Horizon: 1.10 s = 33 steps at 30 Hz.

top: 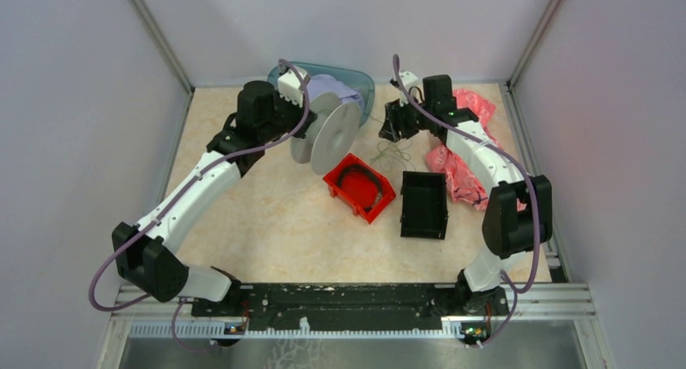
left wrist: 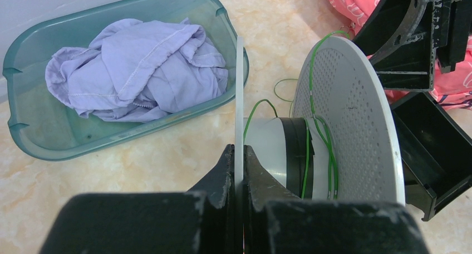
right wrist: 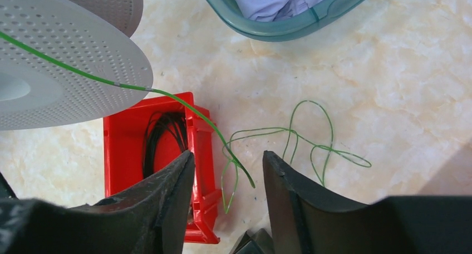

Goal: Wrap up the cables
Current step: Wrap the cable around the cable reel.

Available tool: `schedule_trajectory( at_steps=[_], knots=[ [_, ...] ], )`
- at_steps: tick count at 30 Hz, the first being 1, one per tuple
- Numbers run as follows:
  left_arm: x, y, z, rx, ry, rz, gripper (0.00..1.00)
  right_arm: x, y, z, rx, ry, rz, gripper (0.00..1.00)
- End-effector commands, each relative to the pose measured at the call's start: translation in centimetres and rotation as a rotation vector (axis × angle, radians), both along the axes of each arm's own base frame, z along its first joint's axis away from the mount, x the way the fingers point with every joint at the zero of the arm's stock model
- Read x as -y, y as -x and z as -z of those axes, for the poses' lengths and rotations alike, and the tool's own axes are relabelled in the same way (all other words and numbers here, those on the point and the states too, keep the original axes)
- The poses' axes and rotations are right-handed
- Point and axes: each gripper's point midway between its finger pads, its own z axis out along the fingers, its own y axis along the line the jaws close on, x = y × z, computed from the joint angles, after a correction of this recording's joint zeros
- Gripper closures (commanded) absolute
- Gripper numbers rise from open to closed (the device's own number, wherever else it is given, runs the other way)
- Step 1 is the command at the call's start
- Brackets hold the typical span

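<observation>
Green cables point(right wrist: 289, 130) on tabletop point(right wrist: 389, 70) beneath parted right gripper point(right wrist: 228, 156) (partly wound), left gripper point(left wrist: 238, 151) clenching white spool point(left wrist: 350, 115) rim

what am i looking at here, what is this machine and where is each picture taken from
These are two robot arms bolted to a table. The wide picture looks down from above. The other two come from small cameras on each wrist.

The left pincer is shut on the rim of a white spool, which has thin green wire partly wound on it. The right pincer is open above the wire's loose tangle.

Also on the table are a red bin holding a black coil, a black bin, a teal tub with a lilac cloth, and a pink cloth.
</observation>
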Motion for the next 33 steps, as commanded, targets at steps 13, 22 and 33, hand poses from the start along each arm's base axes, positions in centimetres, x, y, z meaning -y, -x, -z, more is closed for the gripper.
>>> schedule_trajectory(
  at_steps=[13,22,33],
  knots=[
    [0.0,0.5,-5.8,0.107,0.119,0.024,1.00,-0.8,-2.3,-2.4,0.100,-0.048,-0.019,1.00],
    [-0.6,0.6,-6.7,0.099,0.158,0.023,1.00,0.6,-5.1,-0.5,0.038,0.004,0.140,1.00],
    [-1.5,-0.5,-8.2,0.097,0.197,-0.039,1.00,-0.8,-2.8,4.3,-0.097,0.008,0.096,1.00]
  ],
)
